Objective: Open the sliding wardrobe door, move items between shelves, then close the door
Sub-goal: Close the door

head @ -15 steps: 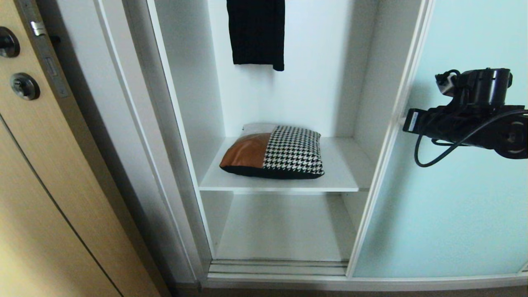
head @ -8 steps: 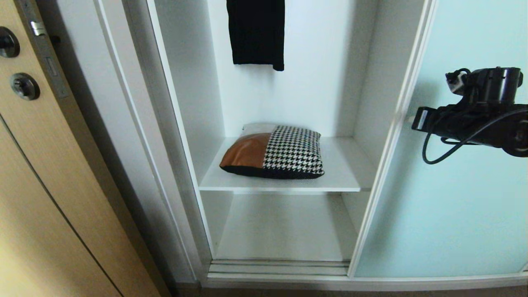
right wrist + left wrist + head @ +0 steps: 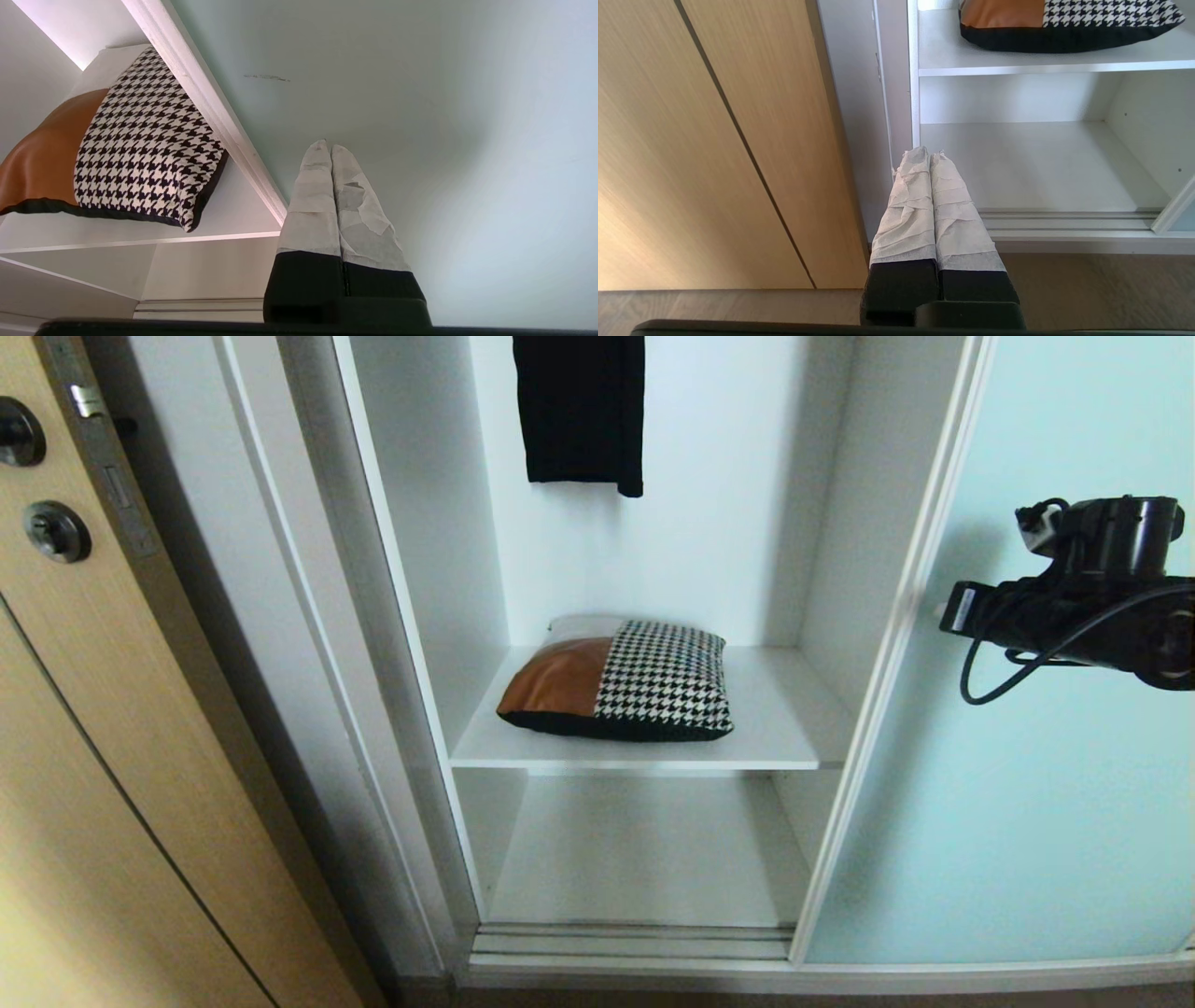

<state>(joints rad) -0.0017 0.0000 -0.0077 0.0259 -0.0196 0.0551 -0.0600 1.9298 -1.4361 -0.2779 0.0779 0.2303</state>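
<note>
Sliding wardrobe door (image 3: pixel 1008 784) stands drawn to the right, interior exposed. Cushion (image 3: pixel 618 681) lies flat on the upper shelf (image 3: pixel 766 728); lower shelf (image 3: pixel 644 849) bare. Right claw (image 3: pixel 329 148) fully closed, empty, fingertips at the door glass. Left claw (image 3: pixel 928 154) closed, empty, low beside the wardrobe frame.

A black garment (image 3: pixel 579 411) hangs inside; a tan wood-grain door (image 3: pixel 84 756) stands left.
</note>
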